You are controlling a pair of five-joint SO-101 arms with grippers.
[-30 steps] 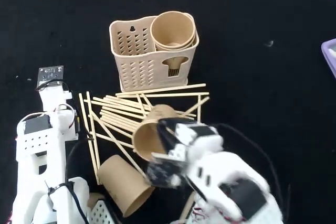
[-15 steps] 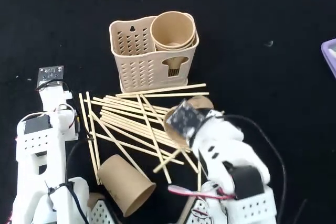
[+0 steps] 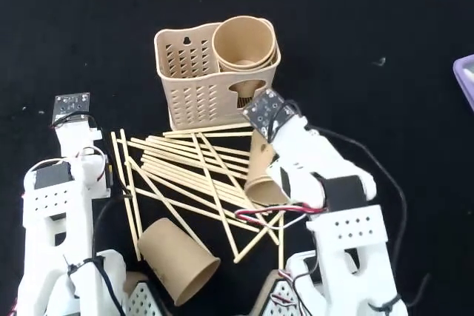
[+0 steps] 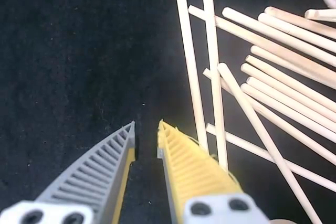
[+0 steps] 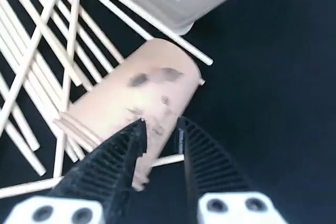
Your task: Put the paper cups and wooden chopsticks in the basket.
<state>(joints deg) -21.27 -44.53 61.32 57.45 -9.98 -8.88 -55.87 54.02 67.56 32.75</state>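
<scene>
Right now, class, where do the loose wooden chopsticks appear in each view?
High view: chopsticks spread in front of the basket.
Left wrist view: beside the left gripper.
Right wrist view: beside the paper cup, near the basket.
Shared landmark: the basket, high and right wrist views.

A beige slotted basket (image 3: 194, 86) stands upright at the far centre; its right compartment holds nested paper cups (image 3: 243, 41), mouths up; pale wooden chopsticks (image 3: 178, 168) lie criss-crossed in a flat heap just near of it; a loose cup (image 3: 258, 169) lies on its side over their right end, mouth nearward; a second loose cup (image 3: 176, 258) lies tipped at the near left, mouth facing near-right
</scene>
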